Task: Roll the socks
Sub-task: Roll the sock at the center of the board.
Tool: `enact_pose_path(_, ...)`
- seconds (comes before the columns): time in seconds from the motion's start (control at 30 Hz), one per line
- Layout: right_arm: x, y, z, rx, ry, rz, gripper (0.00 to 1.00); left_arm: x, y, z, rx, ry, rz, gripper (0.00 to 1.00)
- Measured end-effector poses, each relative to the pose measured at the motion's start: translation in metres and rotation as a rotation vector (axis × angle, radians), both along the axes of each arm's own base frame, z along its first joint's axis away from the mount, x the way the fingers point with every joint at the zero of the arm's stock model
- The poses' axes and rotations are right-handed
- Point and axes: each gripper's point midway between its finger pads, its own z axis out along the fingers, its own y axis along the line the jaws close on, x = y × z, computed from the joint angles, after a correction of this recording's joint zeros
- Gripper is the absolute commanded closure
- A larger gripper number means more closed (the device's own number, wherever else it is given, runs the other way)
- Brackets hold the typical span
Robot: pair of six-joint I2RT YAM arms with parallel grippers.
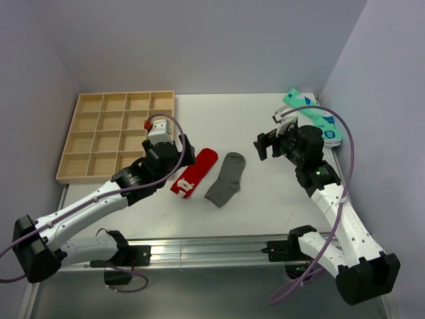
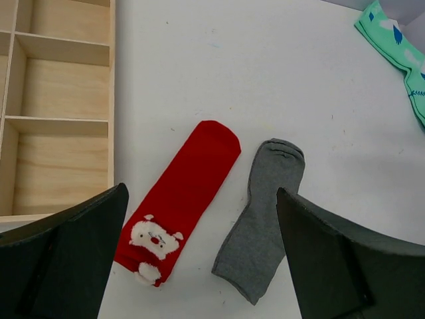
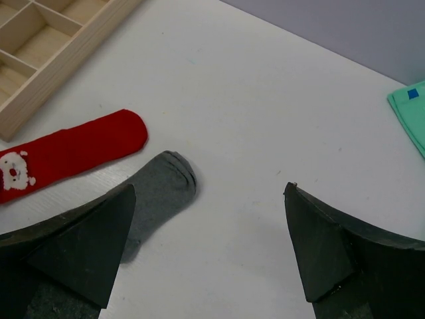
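Two socks lie flat, side by side, in the middle of the table. The red sock (image 1: 194, 171) (image 2: 182, 193) (image 3: 80, 149) has a white bear face near its end. Just to its right is the plain dark grey sock (image 1: 226, 178) (image 2: 262, 219) (image 3: 158, 189). My left gripper (image 1: 180, 159) (image 2: 200, 193) hovers open above the red sock's left side, nothing between its fingers. At the right, my right gripper (image 1: 264, 145) (image 3: 209, 189) hangs open and empty over bare table, apart from the grey sock.
A wooden compartment tray (image 1: 70, 178) (image 2: 109, 100) (image 3: 66, 73) sits at the back left. Mint-green patterned socks (image 1: 315, 114) (image 2: 398, 53) (image 3: 410, 113) lie in the back right corner. The white table (image 1: 265, 199) ends at a metal rail at the near edge.
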Motion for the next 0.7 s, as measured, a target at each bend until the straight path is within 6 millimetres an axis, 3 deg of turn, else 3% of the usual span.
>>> enact_pose_path(0.13,0.001,0.0,-0.004,-0.013,0.009,0.002,0.01,-0.001,0.001,-0.002,0.007,0.007,0.002,0.01)
enact_pose_path(0.47,-0.003,0.004,-0.043,-0.13,0.178,0.071,0.16,-0.004,0.012,-0.001,-0.022,0.023,0.044,0.03)
enact_pose_path(0.7,-0.04,0.047,-0.076,-0.202,0.259,0.256,0.24,-0.002,0.032,-0.012,-0.067,0.046,0.102,0.09)
